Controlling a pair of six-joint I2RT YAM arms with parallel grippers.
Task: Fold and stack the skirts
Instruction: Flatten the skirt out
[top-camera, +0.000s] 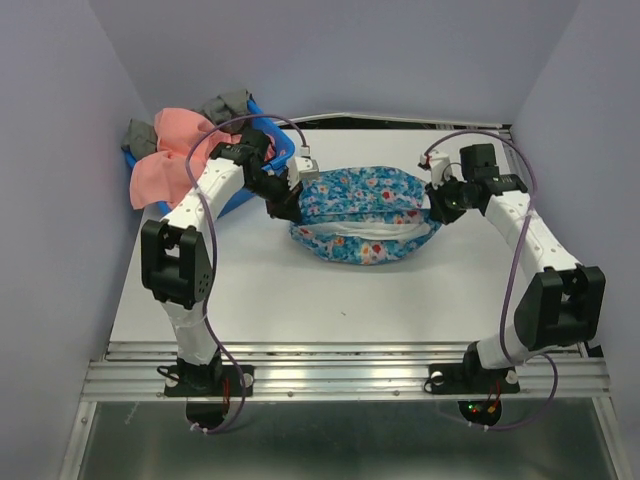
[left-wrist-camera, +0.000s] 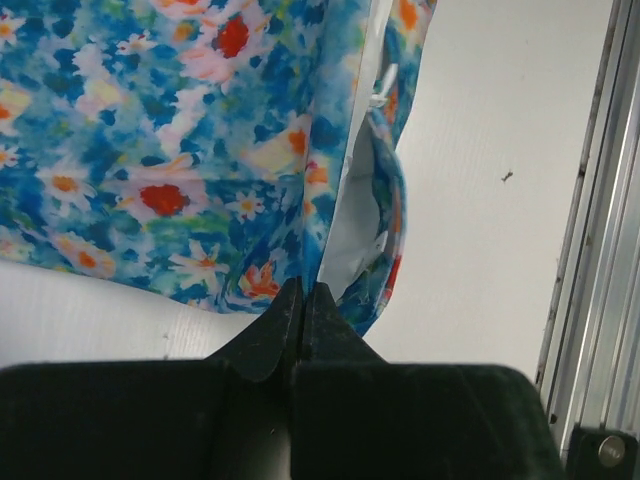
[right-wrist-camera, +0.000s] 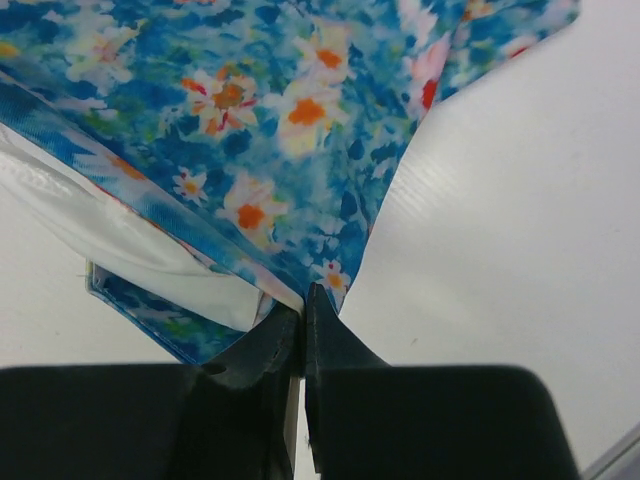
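Observation:
The blue flowered skirt (top-camera: 362, 214) lies at the middle back of the table, its white lining showing along the near edge. My left gripper (top-camera: 287, 203) is shut on the skirt's left edge; in the left wrist view the gripper (left-wrist-camera: 303, 290) pinches the blue cloth (left-wrist-camera: 150, 150). My right gripper (top-camera: 437, 205) is shut on the skirt's right edge; in the right wrist view the gripper (right-wrist-camera: 303, 300) pinches the flowered cloth (right-wrist-camera: 250, 110) by the white lining. The salmon-pink skirt (top-camera: 172, 155) hangs over the basket at the back left.
A blue plastic basket (top-camera: 255, 170) stands at the back left with grey cloth (top-camera: 228, 105) in it. A metal rail (top-camera: 340, 375) runs along the table's near edge. Walls close in the left, right and back.

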